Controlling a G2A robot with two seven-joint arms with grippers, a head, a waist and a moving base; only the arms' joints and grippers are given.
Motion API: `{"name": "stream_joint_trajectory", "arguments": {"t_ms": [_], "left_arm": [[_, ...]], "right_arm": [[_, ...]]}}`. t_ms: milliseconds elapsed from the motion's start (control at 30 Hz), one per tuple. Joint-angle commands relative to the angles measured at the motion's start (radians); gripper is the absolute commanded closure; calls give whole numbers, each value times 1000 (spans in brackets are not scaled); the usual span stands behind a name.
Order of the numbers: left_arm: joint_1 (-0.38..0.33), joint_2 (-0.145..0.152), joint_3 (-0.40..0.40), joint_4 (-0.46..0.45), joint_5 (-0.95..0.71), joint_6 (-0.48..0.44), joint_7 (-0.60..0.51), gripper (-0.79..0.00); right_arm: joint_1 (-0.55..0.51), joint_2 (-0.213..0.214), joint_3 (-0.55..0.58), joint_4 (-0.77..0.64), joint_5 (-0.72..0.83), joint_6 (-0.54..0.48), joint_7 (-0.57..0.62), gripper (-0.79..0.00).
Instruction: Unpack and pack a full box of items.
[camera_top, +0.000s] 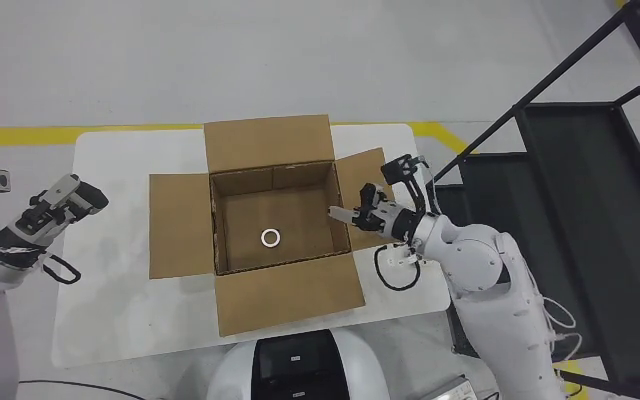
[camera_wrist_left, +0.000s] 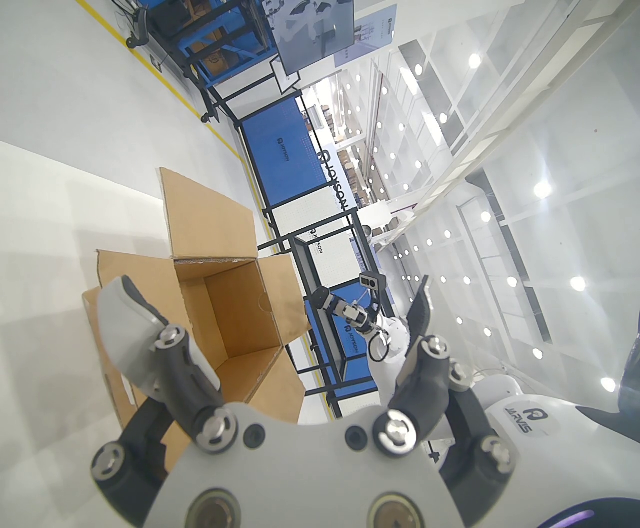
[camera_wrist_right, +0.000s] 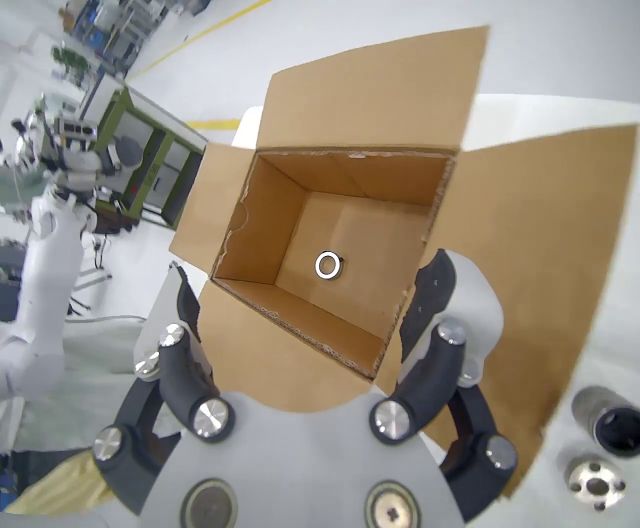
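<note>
Box: 1 cardboard box (camera_top: 285, 180) stands at the middle of the white tabletop (camera_top: 120, 310). Its 4 flaps are folded outward and its top is open.

Ring: 1 small pale ring (camera_top: 271, 237) lies flat on the box floor near the middle, apart from all 4 walls. In the right wrist view, the ring (camera_wrist_right: 328, 264) is the 1 object inside the box (camera_wrist_right: 350, 100).

Right tool: the right tool (camera_top: 352, 204) hovers over the box's right flap, just beside the right wall. Its 2 fingers are spread and nothing is held between them (camera_wrist_right: 311, 278).

Left tool: the left tool (camera_top: 78, 195) is at the left edge of the tabletop, well apart from the box. It is released, with 2 fingers spread and nothing between them (camera_wrist_left: 272, 300).

Surroundings: black metal steps (camera_top: 560, 180) stand beside the tabletop on the right arm's side. A yellow floor line (camera_top: 100, 130) runs behind the tabletop.
</note>
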Motion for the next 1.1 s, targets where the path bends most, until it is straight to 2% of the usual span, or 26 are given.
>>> {"name": "stream_joint_trajectory", "arguments": {"t_ms": [0,167,400,600,700,1067], "left_arm": [[0,0,0,0,0,0,0,-785],[0,0,0,0,0,0,0,-785],[0,0,0,0,0,0,0,-785],[0,0,0,0,0,0,0,-785],[0,0,0,0,0,0,0,-785],[0,0,0,0,0,0,0,-785]], "right_arm": [[77,-4,-82,61,-42,-14,7,-785],[199,-16,-222,198,-127,-18,28,-785],[300,-42,-403,339,-214,-23,-7,-785],[394,-75,-536,446,-270,15,-35,-785],[432,-88,-569,496,-280,29,-64,-785],[432,-88,-569,496,-280,29,-64,-785]]}}
